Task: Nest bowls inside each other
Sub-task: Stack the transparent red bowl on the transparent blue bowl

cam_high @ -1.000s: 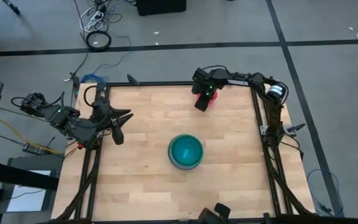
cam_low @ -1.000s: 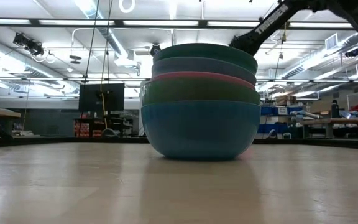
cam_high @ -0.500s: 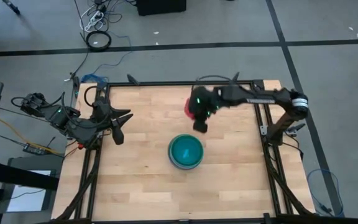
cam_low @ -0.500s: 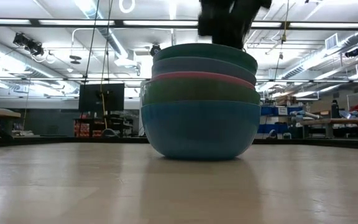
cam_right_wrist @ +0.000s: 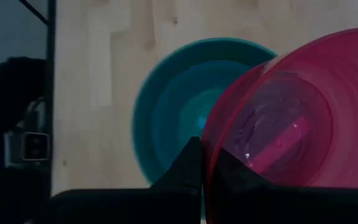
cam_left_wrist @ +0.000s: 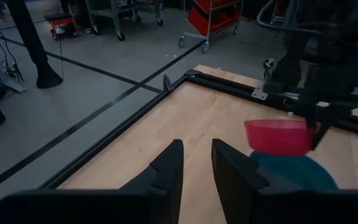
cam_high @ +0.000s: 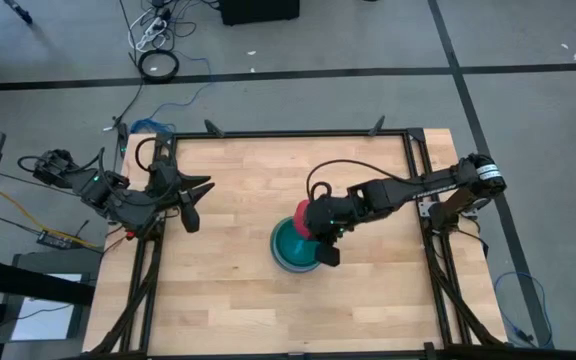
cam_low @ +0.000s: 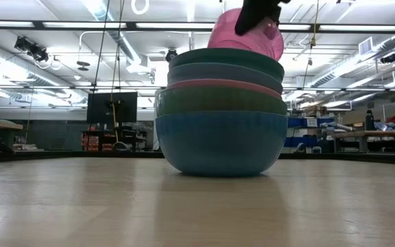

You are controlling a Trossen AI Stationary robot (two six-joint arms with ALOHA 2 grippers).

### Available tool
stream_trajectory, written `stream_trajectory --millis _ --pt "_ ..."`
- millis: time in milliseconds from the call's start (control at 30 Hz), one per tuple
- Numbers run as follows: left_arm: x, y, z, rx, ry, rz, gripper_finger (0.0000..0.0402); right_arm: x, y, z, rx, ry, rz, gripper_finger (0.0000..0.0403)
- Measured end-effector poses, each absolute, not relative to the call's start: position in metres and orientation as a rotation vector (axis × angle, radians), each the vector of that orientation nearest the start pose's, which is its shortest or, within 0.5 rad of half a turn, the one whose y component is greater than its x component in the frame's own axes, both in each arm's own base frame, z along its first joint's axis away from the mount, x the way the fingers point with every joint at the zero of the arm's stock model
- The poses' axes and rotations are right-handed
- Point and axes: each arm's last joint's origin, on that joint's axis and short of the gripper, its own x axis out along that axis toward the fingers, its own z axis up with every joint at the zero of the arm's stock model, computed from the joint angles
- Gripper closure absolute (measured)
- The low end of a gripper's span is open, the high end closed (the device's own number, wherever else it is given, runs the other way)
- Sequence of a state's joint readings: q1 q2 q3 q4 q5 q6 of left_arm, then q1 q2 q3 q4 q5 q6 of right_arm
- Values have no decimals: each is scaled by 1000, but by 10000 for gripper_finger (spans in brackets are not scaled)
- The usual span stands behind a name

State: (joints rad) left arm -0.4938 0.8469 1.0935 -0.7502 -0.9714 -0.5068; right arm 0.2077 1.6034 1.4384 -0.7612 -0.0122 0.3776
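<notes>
Several large bowls stand nested in one stack [cam_high: 296,250] at the table's middle, teal on top [cam_right_wrist: 173,106], with the blue bottom bowl [cam_low: 221,140] resting on the wood. My right gripper [cam_high: 320,233] is shut on a small magenta-red bowl [cam_high: 306,217] just above the stack's far right rim. The bowl also shows in the left wrist view [cam_left_wrist: 277,135] and the low view [cam_low: 247,36]. My left gripper [cam_left_wrist: 196,144] waits by the table's left edge [cam_high: 194,202], open with nothing between its fingers. My right gripper pinches the magenta-red bowl's wall at the rim [cam_right_wrist: 205,163], one finger outside [cam_right_wrist: 185,167] and one inside the bowl. The fingers slant down from the table's right side. The bowl is lifted clear, mouth up and a little tilted, over the stack.
A black metal frame [cam_high: 408,170] runs around the wooden tabletop. Cables and a coil [cam_high: 158,63] lie on the floor beyond the far edge. Bare wood [cam_high: 238,290] shows on all sides of the stack.
My right gripper has swung from the table's far edge toward the middle, rising and rolling as it went, and carried the magenta-red bowl from the far edge to just above the stack. The stack has not moved.
</notes>
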Motion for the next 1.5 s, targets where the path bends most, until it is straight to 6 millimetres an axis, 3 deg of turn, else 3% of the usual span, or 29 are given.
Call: stream_trajectory --millis 167,300,433,567,800,967,1167,1300,1500 --pt "138 -47 378 -151 247 545 310 342 95 295 300 957 86 403" --pt "140 -48 379 -153 244 544 310 354 112 270 307 1010 124 403" --pt "140 -48 379 -159 238 541 310 362 114 255 298 1042 116 403" --pt "140 -48 379 -162 246 525 310 363 109 255 292 1041 110 385" --pt "140 -49 379 -162 248 522 310 361 103 263 324 1028 84 306" --pt "140 -49 379 -158 248 521 310 363 114 285 311 970 93 286" --pt "140 -49 379 -159 248 522 310 361 128 317 240 899 79 329" --pt "140 -49 379 -159 247 522 310 356 129 317 175 921 32 388" --pt "140 -49 379 -160 247 522 310 353 121 311 159 987 -47 400"
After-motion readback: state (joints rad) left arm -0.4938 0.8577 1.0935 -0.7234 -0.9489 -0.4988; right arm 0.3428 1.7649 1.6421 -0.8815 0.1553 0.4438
